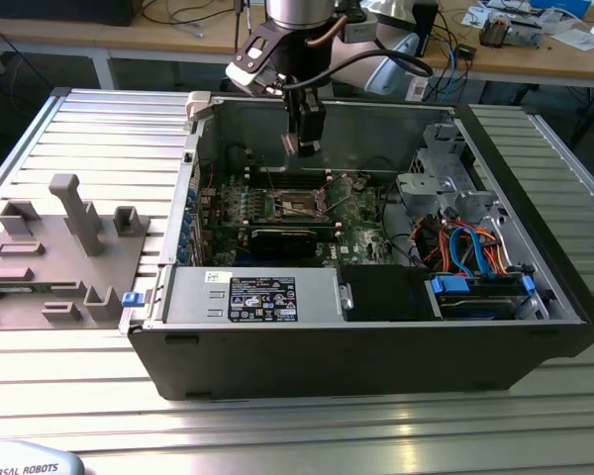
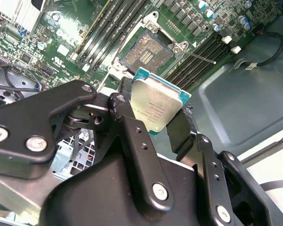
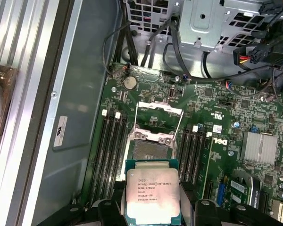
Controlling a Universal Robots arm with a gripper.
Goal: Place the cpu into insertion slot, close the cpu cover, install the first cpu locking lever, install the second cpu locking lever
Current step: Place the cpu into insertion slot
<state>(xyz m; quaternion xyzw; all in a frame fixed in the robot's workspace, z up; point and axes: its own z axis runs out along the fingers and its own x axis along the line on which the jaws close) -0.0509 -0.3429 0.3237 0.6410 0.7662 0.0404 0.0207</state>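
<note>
**Operator:** What is your claw holding?

**Arm:** My black two-fingered claw (image 2: 153, 107) is clamped narrow on the small, flat, square cpu (image 3: 152, 188) with the dull silver-grey metal top and teal rim. In both wrist views one finger (image 2: 120, 106) presses against each of two opposite edges.

**Operator:** And where is the chip?

**Arm:** It is in the air inside the open black-and-grey computer case (image 1: 376, 356), which lies on the ribbed aluminium table (image 1: 79, 129). In the exterior view I hang above the green motherboard (image 1: 361, 213). The square metal-framed insertion slot (image 3: 151, 148) lies near the chip but clearly apart from it. The slot is uncovered, its field of contacts is showing, and dark memory slots (image 3: 111, 146) run along both of its sides.
</note>
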